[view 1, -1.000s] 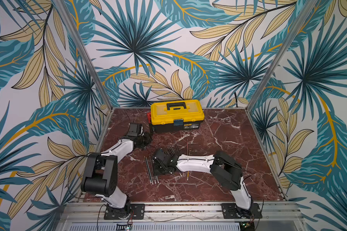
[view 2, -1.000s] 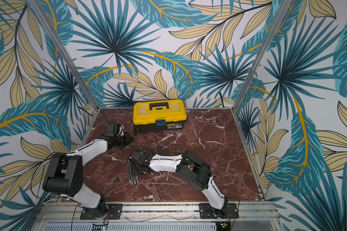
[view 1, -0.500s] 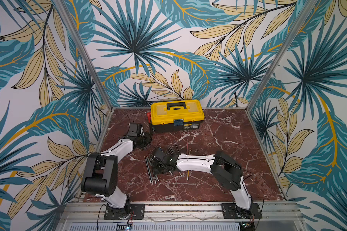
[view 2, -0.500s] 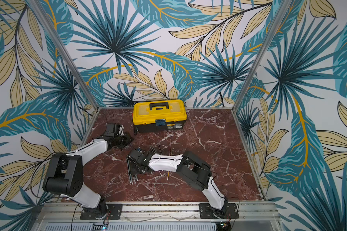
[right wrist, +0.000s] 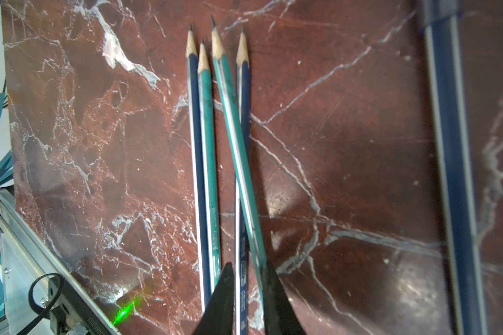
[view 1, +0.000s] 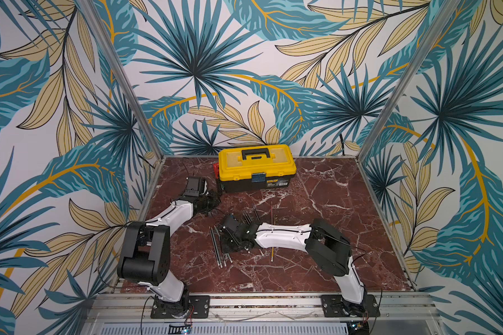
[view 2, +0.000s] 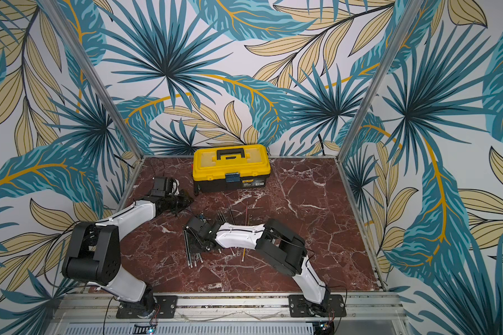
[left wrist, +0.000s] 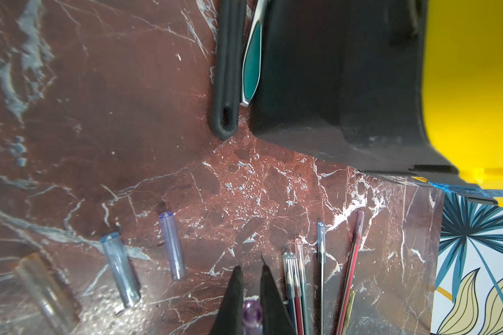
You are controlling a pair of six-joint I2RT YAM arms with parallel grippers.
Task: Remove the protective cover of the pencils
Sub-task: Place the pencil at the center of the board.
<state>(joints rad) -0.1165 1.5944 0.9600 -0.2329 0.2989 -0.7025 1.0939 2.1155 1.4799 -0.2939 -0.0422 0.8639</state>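
**Student:** Which are the largest parts?
**Tutor:** A red marble table (view 1: 317,261), enclosed by leaf-patterned walls. A yellow toolbox (view 1: 256,165) stands at the back with its lid closed. The left arm (view 1: 174,211) and the right arm (view 1: 282,235) reach inward from the front rail.

**Student:** Where do the pencils lie?
**Tutor:** The pencils (view 1: 219,252) lie near the middle of the table, around the right arm's wrist, as both top views show. The right wrist view shows four bare-pointed pencils (right wrist: 206,145), dark blue and green. They lie side by side, with one green pencil crossing over a blue one.

**Student:** And the grippers?
**Tutor:** The right gripper (right wrist: 249,264) has its fingers slightly apart, astride two of those pencils. Whether it presses on them cannot be told. The left gripper (left wrist: 250,262), near the toolbox's front corner on the left side, pinches a purple cap (left wrist: 251,313).

**Student:** The remaining caps?
**Tutor:** Three loose caps (left wrist: 119,269) lie on bare marble beside the left gripper, apart from one another. On its other side, the capped pencils (left wrist: 295,275) carry clear caps over their tips.
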